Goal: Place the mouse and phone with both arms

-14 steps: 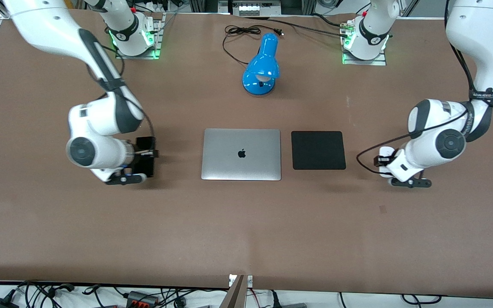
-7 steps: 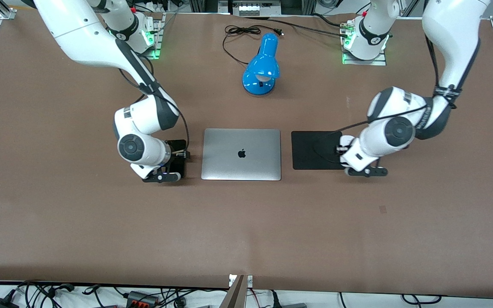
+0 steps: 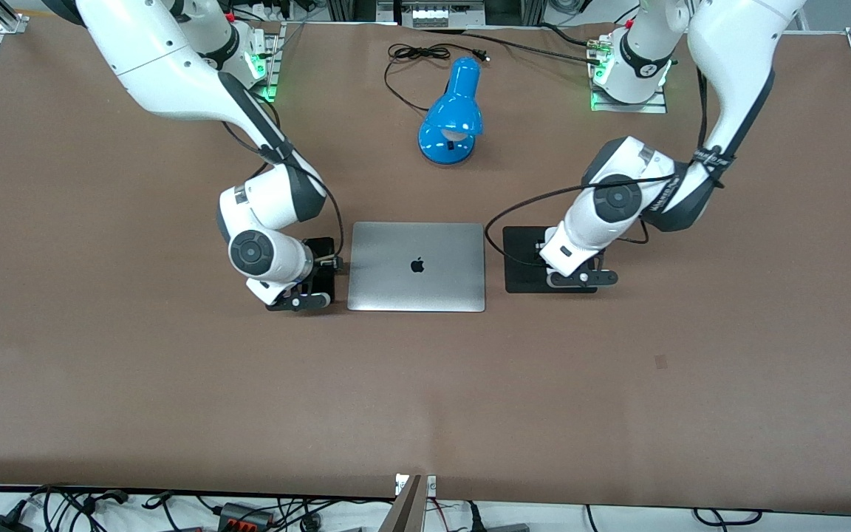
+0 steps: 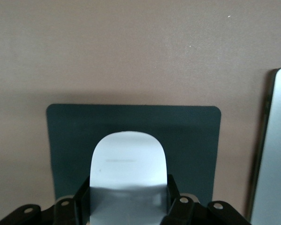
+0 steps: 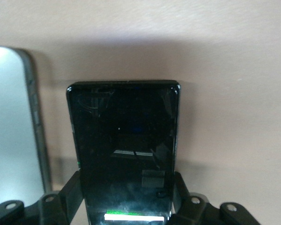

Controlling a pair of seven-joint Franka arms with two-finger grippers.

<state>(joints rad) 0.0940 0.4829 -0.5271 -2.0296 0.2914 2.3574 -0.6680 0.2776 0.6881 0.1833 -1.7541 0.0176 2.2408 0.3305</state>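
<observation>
Mouse (image 4: pixel 129 164) between left jaws (over mat (image 4: pixel 65 136)); phone (image 5: pixel 126 150) between right jaws.

mouse (image 4: pixel 129 176): rear cut off by frame edge | phone (image 5: pixel 126 154): lower end cut off | laptop (image 4: pixel 274 154): only an edge shows

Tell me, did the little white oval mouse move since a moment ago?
Yes. The small white oval mouse, held in the left gripper, came in from the left arm's end of the table and is now over the square black mat.

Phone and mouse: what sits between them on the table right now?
The closed laptop lies between the phone and the mouse, plus part of the black mat, as the front view shows.
</observation>
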